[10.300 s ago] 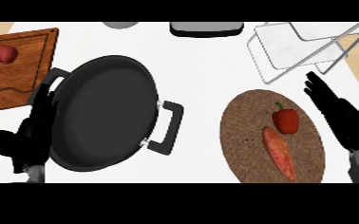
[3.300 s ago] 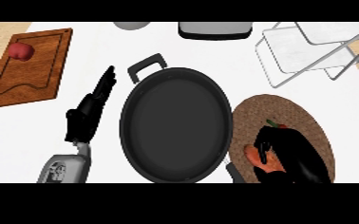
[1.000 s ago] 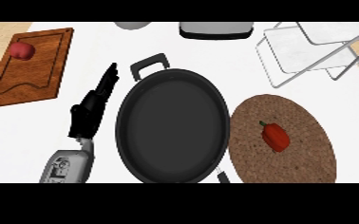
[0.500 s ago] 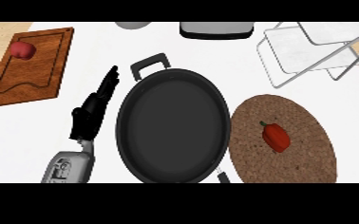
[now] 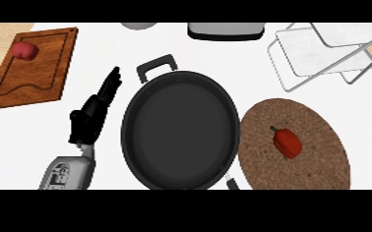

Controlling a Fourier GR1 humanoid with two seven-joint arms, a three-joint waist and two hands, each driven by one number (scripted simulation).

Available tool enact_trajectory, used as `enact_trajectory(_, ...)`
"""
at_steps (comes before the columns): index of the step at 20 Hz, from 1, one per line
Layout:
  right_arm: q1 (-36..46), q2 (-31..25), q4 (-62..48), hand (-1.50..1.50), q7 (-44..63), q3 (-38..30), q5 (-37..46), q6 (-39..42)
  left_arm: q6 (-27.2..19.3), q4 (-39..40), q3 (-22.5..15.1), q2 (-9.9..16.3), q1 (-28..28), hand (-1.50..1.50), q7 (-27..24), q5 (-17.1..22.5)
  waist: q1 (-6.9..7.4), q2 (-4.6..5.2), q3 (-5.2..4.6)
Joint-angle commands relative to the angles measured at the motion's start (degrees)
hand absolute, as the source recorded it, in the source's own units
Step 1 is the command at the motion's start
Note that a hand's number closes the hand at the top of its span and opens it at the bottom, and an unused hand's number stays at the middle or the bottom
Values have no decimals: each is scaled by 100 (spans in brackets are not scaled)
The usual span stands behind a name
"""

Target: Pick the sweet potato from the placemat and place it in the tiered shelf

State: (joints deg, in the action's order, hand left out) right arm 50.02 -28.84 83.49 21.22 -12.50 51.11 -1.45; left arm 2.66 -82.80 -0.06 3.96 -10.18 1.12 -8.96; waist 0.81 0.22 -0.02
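Observation:
The round brown placemat [image 5: 320, 128] lies at the right, and only a red pepper [image 5: 288, 142] with a green stem rests on it. No sweet potato shows anywhere in the head view. The tiered shelf [image 5: 320, 54], a white wire-framed rack, stands at the upper right beyond the placemat. My left hand [image 5: 93, 113] is open, fingers straight and pointing up, just left of the big pan. My right hand is out of view.
A large black pan [image 5: 181, 128] with a handle at its top fills the middle of the counter. A wooden cutting board [image 5: 44, 73] at the upper left carries a red fruit [image 5: 23, 50]. A grey appliance [image 5: 225, 30] and a grey bowl [image 5: 139, 25] sit along the back.
Nothing visibly differs over the last second. Longer ago the sweet potato lay on the placemat, then my right hand covered it; both are gone from view.

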Motion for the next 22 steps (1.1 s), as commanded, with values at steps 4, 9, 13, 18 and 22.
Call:
enact_trajectory(4,347,396,-918,150,-560,-900,-890,-1044,-51,-120,-106,-95,62,0,-64,-48,70,14,18)
enact_trajectory(9,440,254,-1709,150,-1324,-1000,-1286,-1174,129,-247,29,78,151,0,97,97,-2,-9,4)
enact_trajectory(13,506,43,-2236,150,-1802,-1053,-1462,-1338,-92,-310,-222,-116,218,0,152,-179,-19,-14,3)
enact_trajectory(18,1205,-136,-3565,150,-2355,-1167,-1551,-1672,7,344,79,62,-39,0,-263,-72,35,21,2)
enact_trajectory(22,601,-471,-3149,-150,-904,-937,-441,-2051,40,-11,115,78,-19,0,20,39,-59,-23,-3)
